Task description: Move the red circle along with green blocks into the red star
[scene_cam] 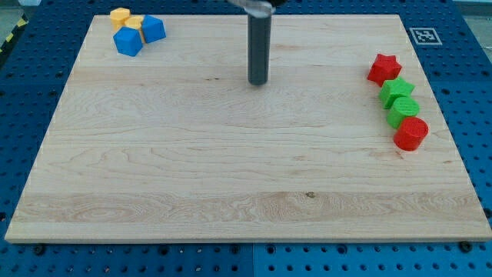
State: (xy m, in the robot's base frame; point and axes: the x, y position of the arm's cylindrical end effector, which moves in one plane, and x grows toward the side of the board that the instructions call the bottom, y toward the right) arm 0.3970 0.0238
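You're seeing my tip [257,82] sitting far back, mid-board, well left of the blocks. The red circle [410,134], green blocks [399,101] and red star [383,68] are already lining up touching. There are no jaws, only a rod.

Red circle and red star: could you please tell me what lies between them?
In the camera view, two green blocks sit in a line between the red star and the red circle.

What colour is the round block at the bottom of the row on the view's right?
Red: the red circle, seen in the camera view, below the two green blocks.
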